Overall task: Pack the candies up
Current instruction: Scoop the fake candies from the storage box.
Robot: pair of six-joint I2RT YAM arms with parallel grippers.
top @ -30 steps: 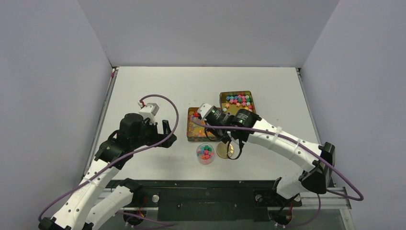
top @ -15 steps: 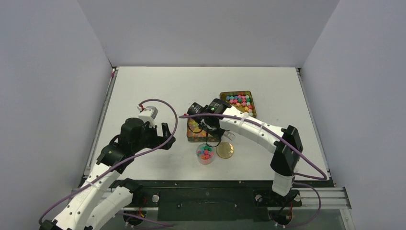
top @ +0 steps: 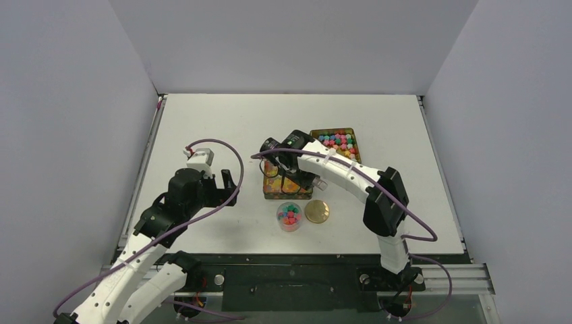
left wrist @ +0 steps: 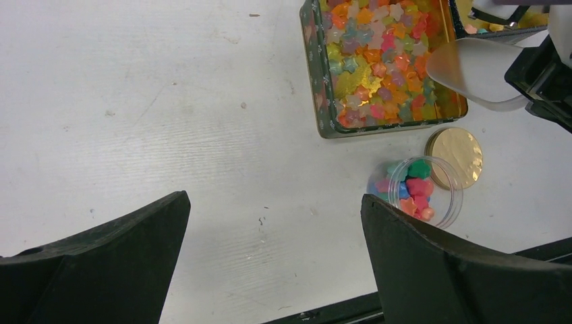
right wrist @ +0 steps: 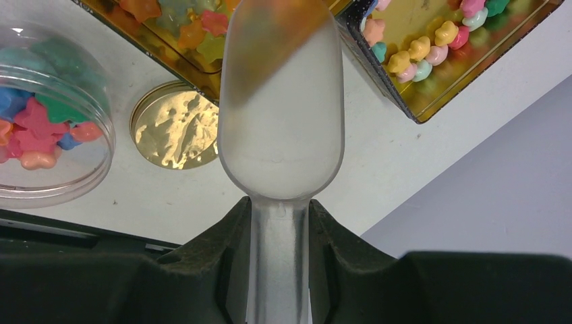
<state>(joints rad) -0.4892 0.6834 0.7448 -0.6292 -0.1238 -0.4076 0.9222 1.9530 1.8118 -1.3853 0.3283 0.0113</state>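
The left gripper [left wrist: 273, 202] hangs over the bare white table [top: 202, 121] with its 2 fingers spread wide and nothing in them. It is well apart from the sweets.

Closest to the arms stands a small clear jar [top: 290, 217] with its gold lid [top: 317, 211] lying flat just beside it. A few candies [left wrist: 411, 185] sit in the bottom of the jar.

Next comes the near tin [left wrist: 311, 74], full of shiny see-through candies in orange, red and yellow. The right gripper [right wrist: 278, 209] is closed tight on the handle of a clear plastic scoop [right wrist: 282, 121]. The bowl of the scoop hangs over the right side of this tin. I cannot tell if anything is in it.

Farthest back is the far tin [top: 356, 145], holding blue, green, pink and yellow candies that you cannot see through.

The candies look tiny, hard and light, so I think they will roll and slip away from big fingers. Scooping many at once, with the scoop held by its handle and kept level, looks like the best way. They are shaped like little bumpy stars.
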